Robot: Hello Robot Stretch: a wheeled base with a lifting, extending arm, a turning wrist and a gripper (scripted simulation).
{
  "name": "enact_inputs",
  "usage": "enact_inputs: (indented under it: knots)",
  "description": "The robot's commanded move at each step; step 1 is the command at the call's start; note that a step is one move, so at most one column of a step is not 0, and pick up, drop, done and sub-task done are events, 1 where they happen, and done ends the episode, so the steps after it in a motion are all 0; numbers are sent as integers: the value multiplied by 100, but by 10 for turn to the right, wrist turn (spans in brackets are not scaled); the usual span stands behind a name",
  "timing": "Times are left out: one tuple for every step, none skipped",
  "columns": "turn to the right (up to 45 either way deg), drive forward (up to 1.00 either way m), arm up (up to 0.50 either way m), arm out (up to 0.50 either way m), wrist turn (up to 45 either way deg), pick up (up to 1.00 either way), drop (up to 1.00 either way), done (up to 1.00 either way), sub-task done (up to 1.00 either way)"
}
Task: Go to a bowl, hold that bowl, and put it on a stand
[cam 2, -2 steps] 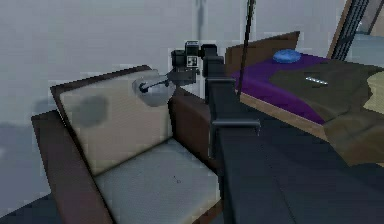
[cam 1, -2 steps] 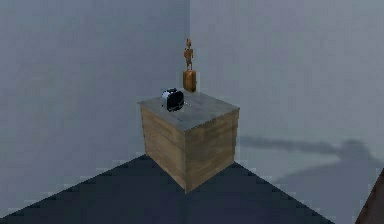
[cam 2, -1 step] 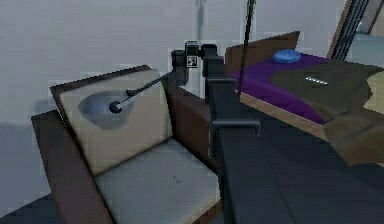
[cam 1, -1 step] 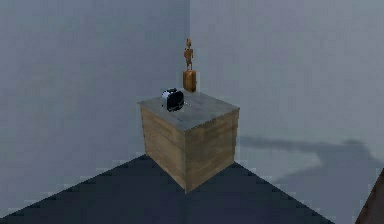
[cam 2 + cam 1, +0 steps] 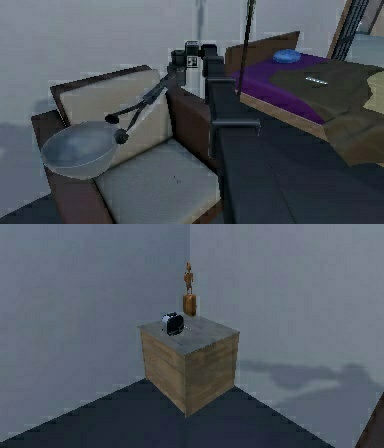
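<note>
One grey bowl [image 5: 78,150] hangs at the far end of the gripper [image 5: 116,126], and it looks clear of the armchair [image 5: 150,175] behind it, so the gripper holds the bowl. In the arm side view the bowl is at the near left, by the chair's left armrest. The arm [image 5: 232,125] rises just right of the middle. At the far right lies a bed [image 5: 290,85] with a purple cover and a small blue thing [image 5: 288,56] on it.

In the forward view a wooden box, which I take for the stand [image 5: 190,364], sits in the room's corner, ahead and near the middle. On its top a small black-and-white thing [image 5: 173,323] rests at the left. A statuette [image 5: 188,284] on a block stands at the far corner. The right part of the top looks bare.

The fetching and grasping steps look done, and carrying the bowl to the stand is the step in hand. The next move calls for driving up to the stand and turning so the arm's side faces it. The bowl should ride above the top and come down on the bare right part, well apart from the two things there.
</note>
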Motion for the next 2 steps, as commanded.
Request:
enact_inputs:
  knots:
    - [0, 0, 0, 0, -60, 0, 0, 0, 0]
    - [0, 0, 0, -44, 0, 0, 0, 0, 0]
